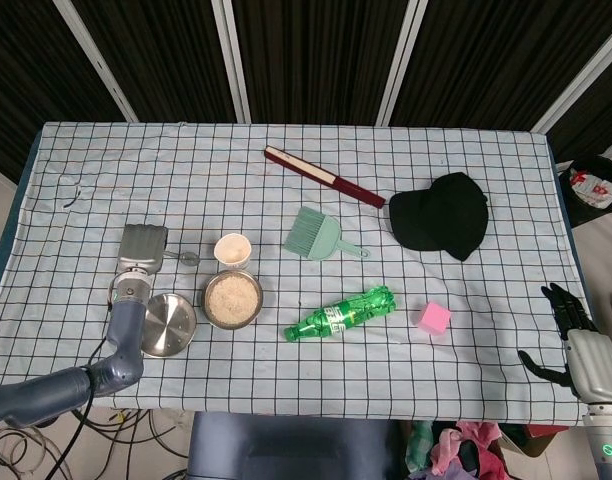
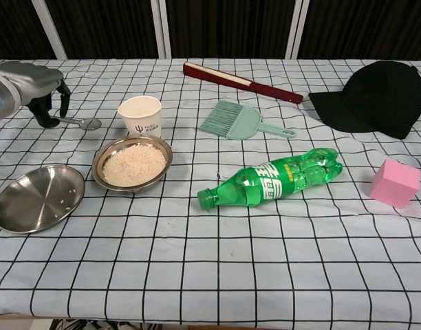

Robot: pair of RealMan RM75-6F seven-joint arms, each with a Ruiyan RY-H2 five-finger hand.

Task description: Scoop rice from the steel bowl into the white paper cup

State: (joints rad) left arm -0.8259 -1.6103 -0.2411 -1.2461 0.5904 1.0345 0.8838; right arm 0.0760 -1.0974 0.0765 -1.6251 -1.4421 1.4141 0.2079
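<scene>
Left hand point(image 2: 31, 86) grasped the small metal spoon point(image 2: 80, 123) beside the white paper cup point(image 2: 141, 115). Right hand point(image 1: 576, 345) hung off-table, dark fingers released, holding nothing.

On the checked-cloth table point(image 2: 279, 275) there is one steel bowl of white rice point(image 2: 133, 163), one shallow empty steel dish point(image 2: 37, 198), one white paper cup point(image 2: 140, 115) and one small metal spoon point(image 2: 78, 122). There is also one green plastic bottle lying on its side point(image 2: 272, 177), one pale green hand brush point(image 2: 243, 120), one folded dark red fan point(image 2: 239, 82), one black cap point(image 2: 374, 97) and one pink cube point(image 2: 395, 182). Two robot hands show: the left hand point(image 2: 33, 84) and the right hand point(image 1: 578, 338).
</scene>
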